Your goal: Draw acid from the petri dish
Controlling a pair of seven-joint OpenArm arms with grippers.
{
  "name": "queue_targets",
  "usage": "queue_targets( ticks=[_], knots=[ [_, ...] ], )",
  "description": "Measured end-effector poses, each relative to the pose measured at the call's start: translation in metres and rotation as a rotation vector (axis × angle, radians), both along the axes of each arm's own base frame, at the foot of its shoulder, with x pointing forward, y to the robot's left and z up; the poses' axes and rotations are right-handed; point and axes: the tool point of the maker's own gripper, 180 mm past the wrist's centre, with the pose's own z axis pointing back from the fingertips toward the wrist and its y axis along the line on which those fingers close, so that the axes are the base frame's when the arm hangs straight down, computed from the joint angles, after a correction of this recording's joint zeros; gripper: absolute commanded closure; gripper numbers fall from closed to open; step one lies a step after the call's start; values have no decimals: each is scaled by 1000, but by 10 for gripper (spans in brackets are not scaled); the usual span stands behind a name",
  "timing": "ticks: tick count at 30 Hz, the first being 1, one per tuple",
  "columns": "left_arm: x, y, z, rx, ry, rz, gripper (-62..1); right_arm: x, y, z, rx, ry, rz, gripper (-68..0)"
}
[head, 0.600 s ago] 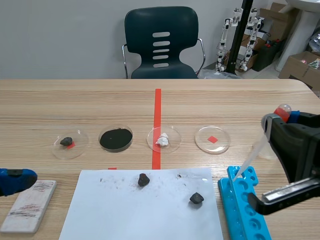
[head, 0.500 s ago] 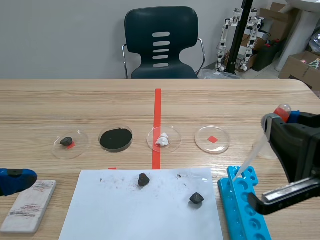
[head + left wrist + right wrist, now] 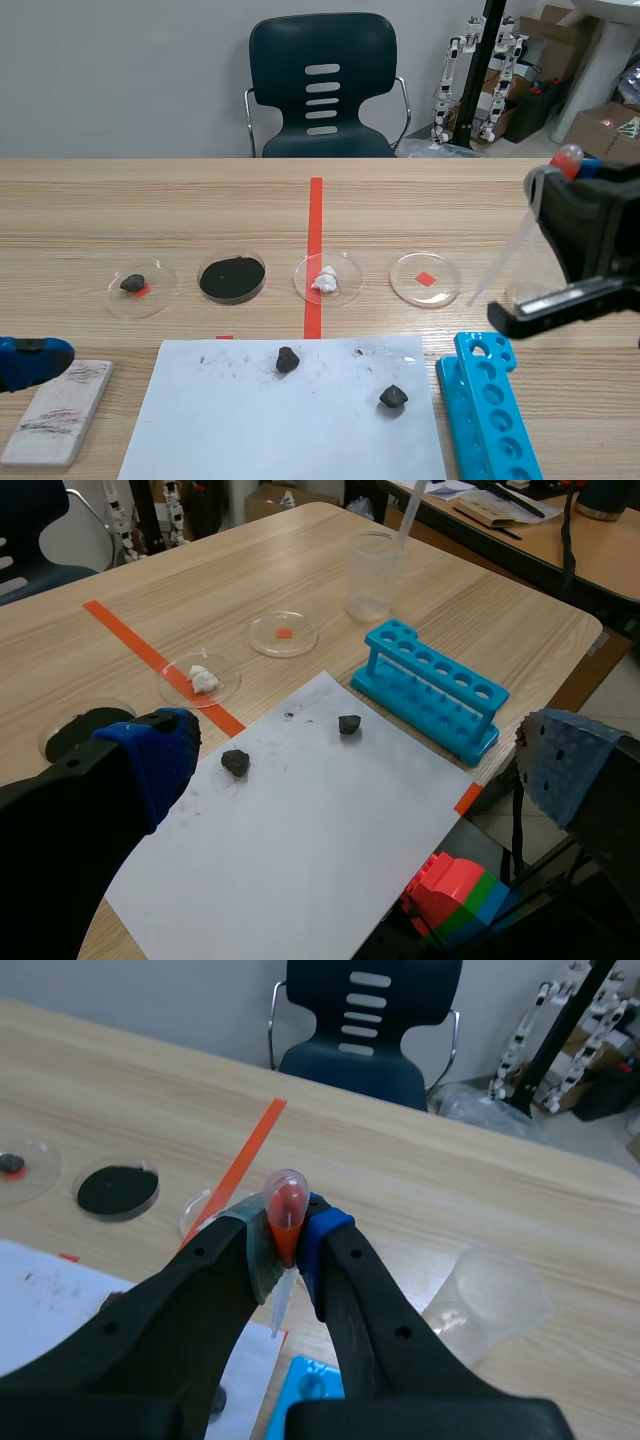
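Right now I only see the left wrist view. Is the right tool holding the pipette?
Observer: Yes, the right tool is shut on the pipette, pinching its red bulb.
Operator: I count three dishes. Any more?
Observer: A fourth dish, at the left end of the row, holds a dark stone.
Operator: Anything else hidden from me?
Observer: A white block with red smudges lies beside the paper, on its left.

Bright, even light (shadows soft)
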Motion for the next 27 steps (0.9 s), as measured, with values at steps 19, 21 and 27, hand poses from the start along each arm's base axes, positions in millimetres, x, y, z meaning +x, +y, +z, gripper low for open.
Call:
queue_targets(
  ticks=[19,21,27],
  knots=[
    [0,0,0,0,0,0,-623,83,-56,-17,-55,-69,-157,-8],
    [0,0,0,0,0,0,-623,92,-64,-22,-49,-63,-177,-8],
    [0,0,0,0,0,0,-623,110,-65,-36,-54,-47,-114,-8]
  ],
)
